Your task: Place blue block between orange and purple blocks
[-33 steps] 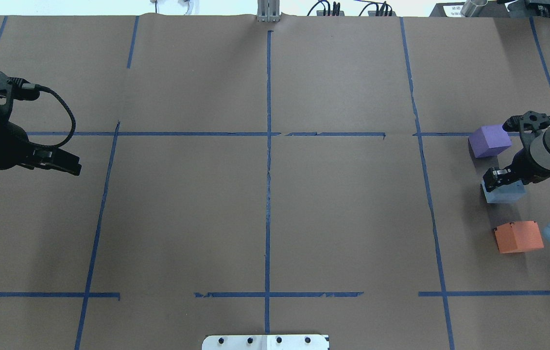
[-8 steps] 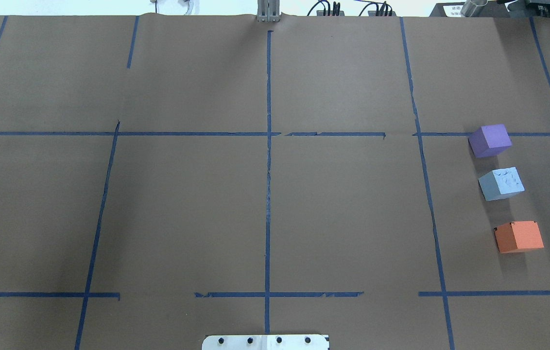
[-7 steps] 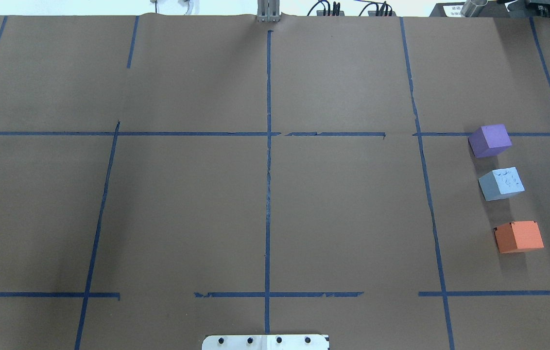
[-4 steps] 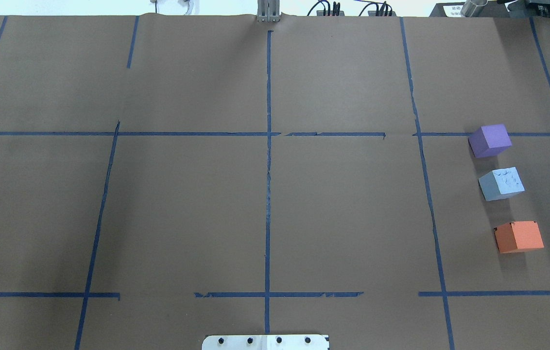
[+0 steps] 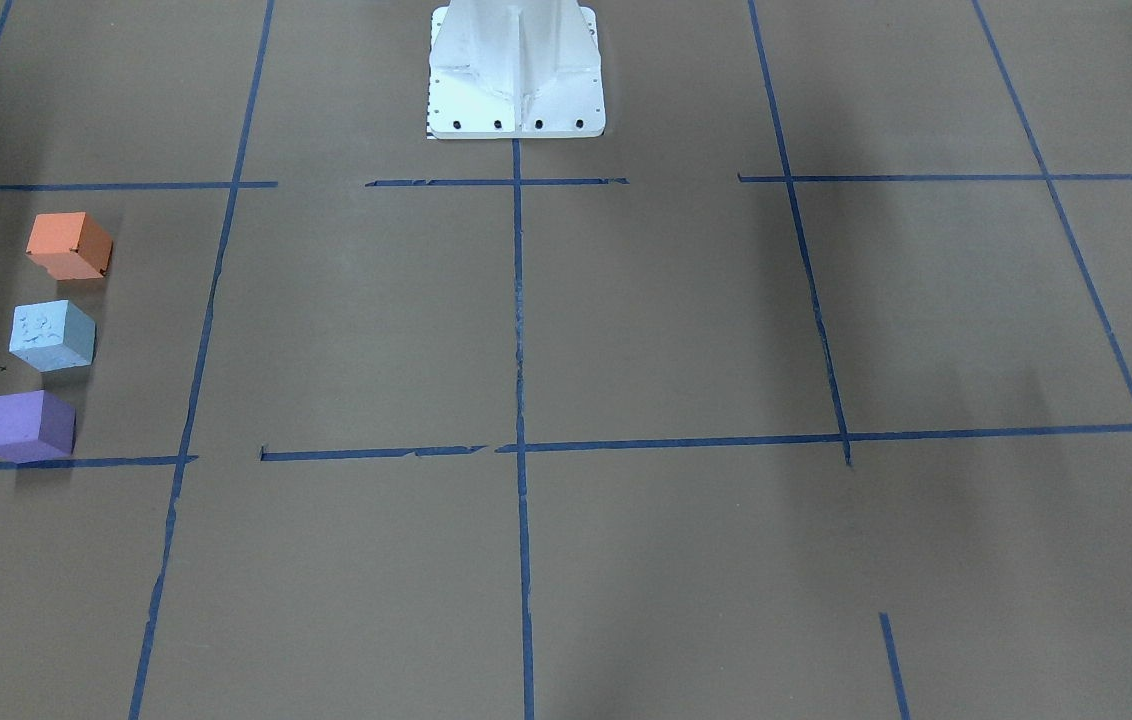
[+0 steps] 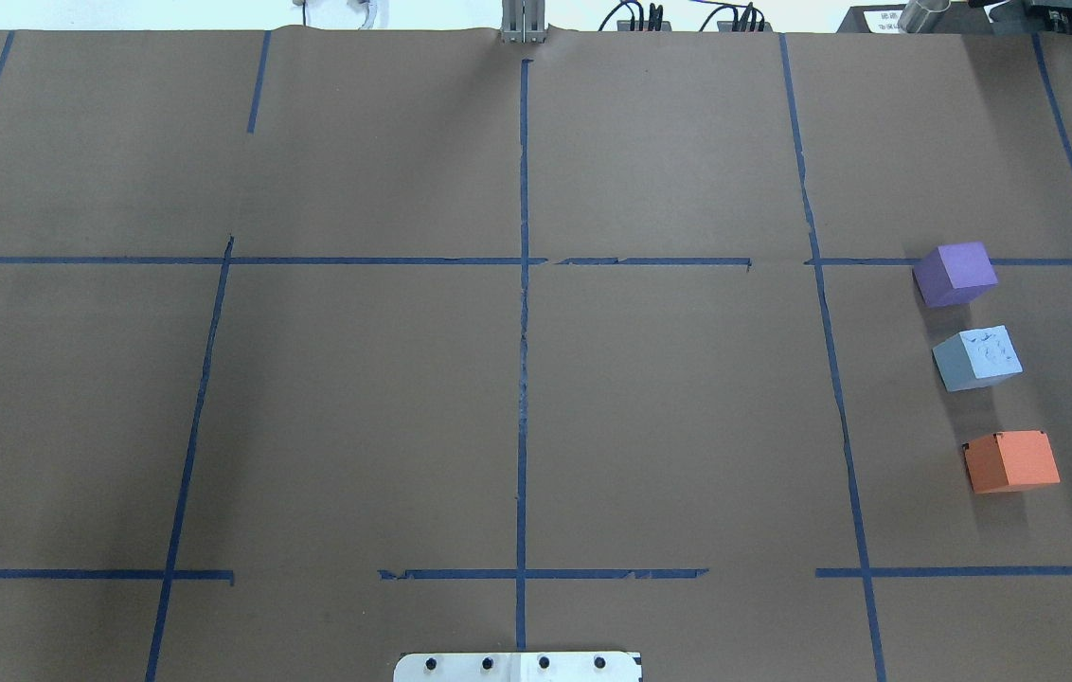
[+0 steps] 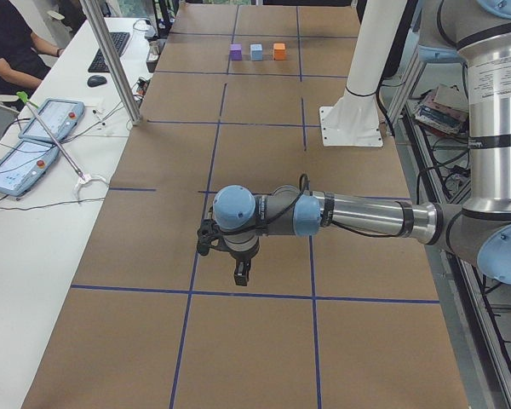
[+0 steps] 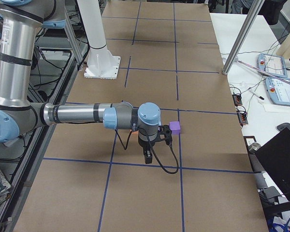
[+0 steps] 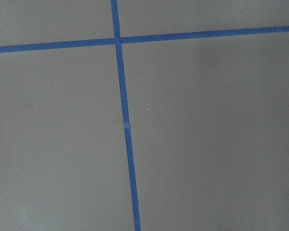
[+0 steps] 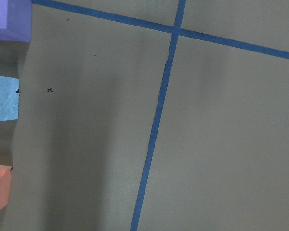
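The blue block (image 6: 977, 357) rests on the brown paper between the purple block (image 6: 955, 274) and the orange block (image 6: 1011, 461), apart from both. In the front-facing view they form a column at the left: orange (image 5: 69, 245), blue (image 5: 52, 335), purple (image 5: 28, 425). The right wrist view catches their edges: purple (image 10: 9, 19), blue (image 10: 4, 98), orange (image 10: 0, 197). My left gripper (image 7: 241, 273) and right gripper (image 8: 148, 155) show only in the side views, pointing down above the paper. I cannot tell whether they are open or shut.
A white post stands at the table's near middle. Blue tape lines (image 6: 522, 284) cross the paper. A side table with tablets (image 7: 34, 145), a keyboard and a seated person (image 7: 8, 38) lies beyond a metal post (image 7: 111, 60).
Since 4.7 s ago the right gripper has left the blue block and both arms have moved out of the overhead view. The three blocks have not moved in the last second.
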Controlling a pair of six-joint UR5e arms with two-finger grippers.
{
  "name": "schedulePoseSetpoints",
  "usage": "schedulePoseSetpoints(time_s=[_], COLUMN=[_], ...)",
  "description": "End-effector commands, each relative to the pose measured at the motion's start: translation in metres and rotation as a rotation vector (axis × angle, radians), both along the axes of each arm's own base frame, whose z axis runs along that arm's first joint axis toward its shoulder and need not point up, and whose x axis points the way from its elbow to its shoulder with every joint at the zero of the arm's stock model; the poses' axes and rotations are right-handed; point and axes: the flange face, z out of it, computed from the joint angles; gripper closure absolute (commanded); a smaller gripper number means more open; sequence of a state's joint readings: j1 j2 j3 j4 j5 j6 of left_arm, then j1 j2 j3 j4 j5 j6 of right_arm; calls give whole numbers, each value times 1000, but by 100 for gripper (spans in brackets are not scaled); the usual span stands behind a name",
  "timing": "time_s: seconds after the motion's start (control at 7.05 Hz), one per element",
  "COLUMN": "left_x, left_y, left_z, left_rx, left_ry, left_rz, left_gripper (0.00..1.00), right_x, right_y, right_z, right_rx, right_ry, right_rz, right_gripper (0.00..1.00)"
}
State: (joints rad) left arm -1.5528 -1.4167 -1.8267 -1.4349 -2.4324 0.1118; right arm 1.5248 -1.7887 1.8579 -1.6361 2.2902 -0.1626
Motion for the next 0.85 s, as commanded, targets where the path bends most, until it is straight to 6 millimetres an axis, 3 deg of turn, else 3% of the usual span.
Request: schedulePoseSetpoints(time_s=[0.0, 0.71], left_x=[-2, -2], left_y=[-6, -2], left_z=[-6, -5], left_rx=[14, 11], left_ry=[-24, -24], left_rz=[-2, -2], left_gripper=[0, 0], right_x=[-1, -1], right_y=[0, 0], right_z=[-1, 0], right_rx=[2, 3], right_ry=[-2, -2], right_rz=[-2, -4], right_gripper=[0, 0])
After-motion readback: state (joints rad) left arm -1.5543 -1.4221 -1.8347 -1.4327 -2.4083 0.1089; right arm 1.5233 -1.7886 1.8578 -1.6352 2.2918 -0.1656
